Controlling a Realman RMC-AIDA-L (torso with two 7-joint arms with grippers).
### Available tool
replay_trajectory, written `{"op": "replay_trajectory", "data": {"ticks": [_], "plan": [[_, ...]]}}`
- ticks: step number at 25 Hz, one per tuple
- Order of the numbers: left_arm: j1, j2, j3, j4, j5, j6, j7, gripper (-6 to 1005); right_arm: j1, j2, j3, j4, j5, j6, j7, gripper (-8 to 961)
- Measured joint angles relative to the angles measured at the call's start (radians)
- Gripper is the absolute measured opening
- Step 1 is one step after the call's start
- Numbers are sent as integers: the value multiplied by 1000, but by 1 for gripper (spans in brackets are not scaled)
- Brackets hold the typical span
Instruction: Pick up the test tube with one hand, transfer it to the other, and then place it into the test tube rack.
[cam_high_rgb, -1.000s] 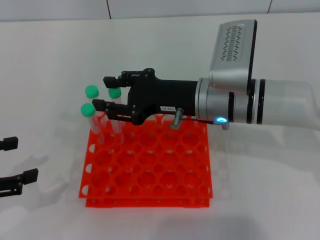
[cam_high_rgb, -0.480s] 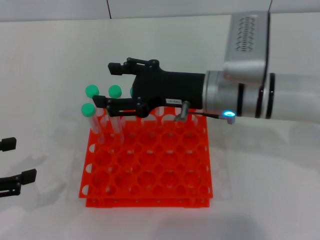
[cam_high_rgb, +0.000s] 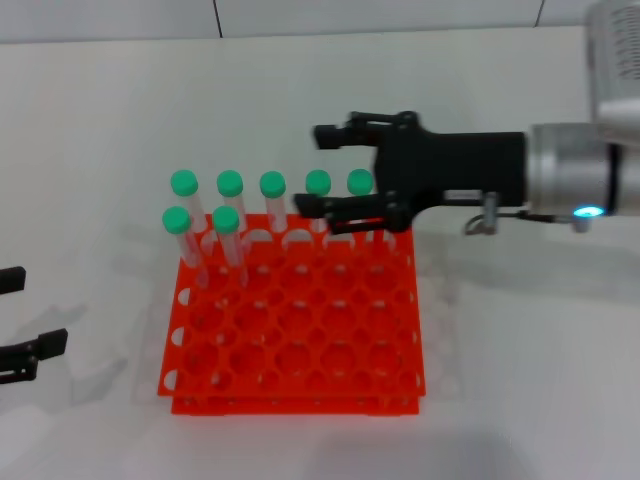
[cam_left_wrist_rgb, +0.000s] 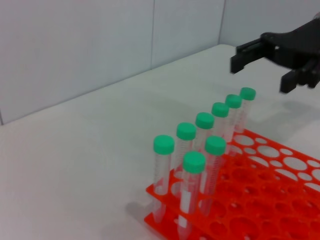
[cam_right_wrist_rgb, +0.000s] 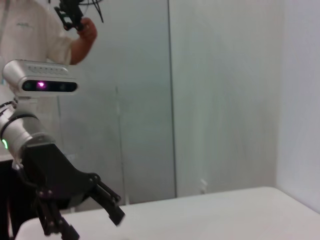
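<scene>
Right gripper (cam_high_rgb: 312, 170) jaws released, empty, right of upright tube (cam_high_rgb: 226, 220) in rack (cam_high_rgb: 300, 390); left gripper (cam_high_rgb: 30, 315) lower left, jaws released.

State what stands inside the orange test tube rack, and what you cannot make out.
Eight green-capped tubes stand upright in the test tube rack: six in the far row, two in the next. Other holes look empty. The open right gripper hangs over the far right corner, covering some holes; the left gripper waits aside.
</scene>
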Motion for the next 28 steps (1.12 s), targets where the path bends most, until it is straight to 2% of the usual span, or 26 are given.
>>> {"op": "replay_trajectory", "data": {"ticks": [4, 9, 15, 19, 24, 28], "plan": [[0, 0, 0, 0, 0, -13, 7, 883, -39, -4, 125, -57, -117, -99, 71, 799], [0, 0, -9, 0, -1, -17, 9, 883, -48, -15, 238, -74, -230, -197, 135, 799], [0, 0, -14, -7, -6, -20, 10, 883, -54, -26, 328, -85, -330, -319, 157, 798], [-10, 0, -14, -24, -11, -30, 10, 883, -72, -30, 362, -86, -359, -350, 159, 798], [-23, 0, -11, -34, -29, -24, 4, 883, -76, -23, 364, -85, -428, -353, 161, 798], [-45, 0, 14, -37, -19, -19, -6, 883, -77, -25, 365, -78, -443, -367, 163, 798]]}}
